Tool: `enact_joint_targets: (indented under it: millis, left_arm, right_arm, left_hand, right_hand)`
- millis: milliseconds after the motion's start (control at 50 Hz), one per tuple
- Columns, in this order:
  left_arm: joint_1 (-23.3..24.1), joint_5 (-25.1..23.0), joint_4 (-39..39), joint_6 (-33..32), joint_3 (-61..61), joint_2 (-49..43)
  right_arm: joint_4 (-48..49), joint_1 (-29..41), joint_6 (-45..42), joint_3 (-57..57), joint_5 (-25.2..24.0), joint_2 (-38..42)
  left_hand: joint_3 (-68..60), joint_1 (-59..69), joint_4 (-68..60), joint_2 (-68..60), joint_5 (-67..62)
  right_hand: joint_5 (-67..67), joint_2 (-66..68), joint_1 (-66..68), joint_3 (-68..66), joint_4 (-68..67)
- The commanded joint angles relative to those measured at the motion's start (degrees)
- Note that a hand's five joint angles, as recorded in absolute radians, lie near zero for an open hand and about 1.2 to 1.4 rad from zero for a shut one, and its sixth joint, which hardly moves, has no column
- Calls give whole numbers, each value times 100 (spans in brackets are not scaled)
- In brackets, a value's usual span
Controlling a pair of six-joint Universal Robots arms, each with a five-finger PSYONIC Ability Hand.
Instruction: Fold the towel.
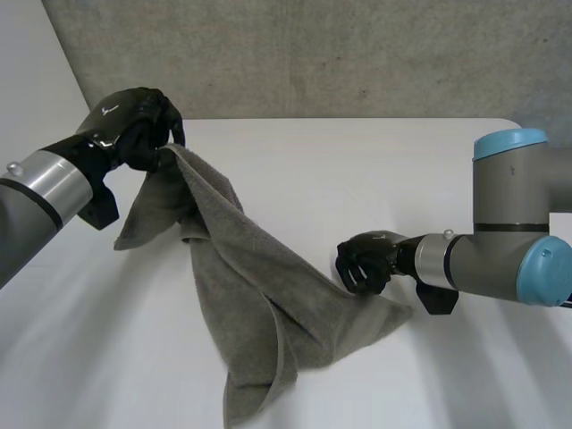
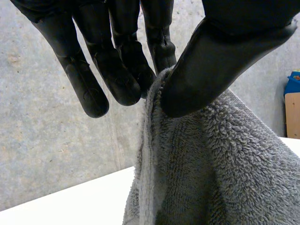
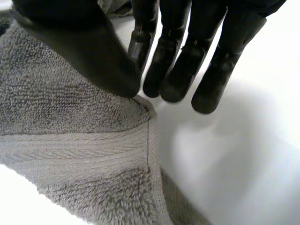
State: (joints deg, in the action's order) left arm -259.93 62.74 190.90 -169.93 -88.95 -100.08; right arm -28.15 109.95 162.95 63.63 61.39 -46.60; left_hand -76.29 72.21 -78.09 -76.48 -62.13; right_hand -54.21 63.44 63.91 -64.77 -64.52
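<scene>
Left hand [image 1: 130,125] and right hand [image 1: 365,261] on towel [image 1: 259,304].

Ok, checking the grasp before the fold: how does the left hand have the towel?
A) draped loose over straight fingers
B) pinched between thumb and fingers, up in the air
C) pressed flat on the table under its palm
B: the left hand, raised above the table, pinches the towel between thumb and fingers.

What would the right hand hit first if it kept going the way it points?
The towel. The right hand points at it and pinches its edge, so it would likely push straight into the cloth.
</scene>
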Motion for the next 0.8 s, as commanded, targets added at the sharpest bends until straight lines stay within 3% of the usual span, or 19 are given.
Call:
enact_joint_targets:
  millis: [20,260,460,500,540,560,580,600,720,800]
  left_arm:
    - [-5,-16,-9,30,-44,200]
    - [4,-16,9,30,-351,639]
    - [-14,-7,9,39,-343,648]
    - [-23,-7,9,39,-316,648]
    - [-101,-7,26,39,-290,648]
    - [-102,-7,26,39,-290,648]
    - [-145,-7,52,39,-264,648]
    - [-146,-7,53,39,-263,648]
    - [-295,2,466,74,-44,525]
    - [-190,54,703,48,568,-122]
  right_arm:
    - [380,26,394,-35,48,-209]
    - [969,298,1617,-193,145,-95]
    - [996,650,1802,-343,224,397]
    - [987,668,1802,-343,224,415]
    - [935,668,1811,-360,163,389]
    - [934,668,1811,-360,163,389]
    - [917,633,1802,-404,137,336]
    - [873,589,1802,-518,110,240]
    - [539,334,1749,-1283,22,-24]
    - [346,202,1566,-2745,128,133]
  left_hand:
    - [-371,779,-191,-352,-787]
    - [-371,779,-191,-352,-787]
    - [-371,779,-191,-352,-787]
    - [-371,779,-191,-352,-787]
    - [-371,779,-191,-352,-787]
    - [-371,779,-191,-352,-787]
    - [-371,779,-191,-352,-787]
    - [-371,779,-191,-352,-787]
    - [-371,779,-191,-352,-787]
    - [-371,779,-191,-352,-787]
  right_hand:
    - [3066,-2989,-3035,3122,3097]
    - [3495,-3418,-3465,3551,3526]
    - [3210,-3133,-3180,3266,3241]
    - [2923,-2846,-2893,2979,2954]
    - [500,-422,-469,556,531]
    - [484,-407,-454,540,515]
    - [-1115,1192,1145,-1059,-1084]
    - [-1574,1651,1605,-1518,-1543]
    - [-1579,1656,1609,-1523,-1548]
    - [-1579,1656,1609,-1523,-1548]
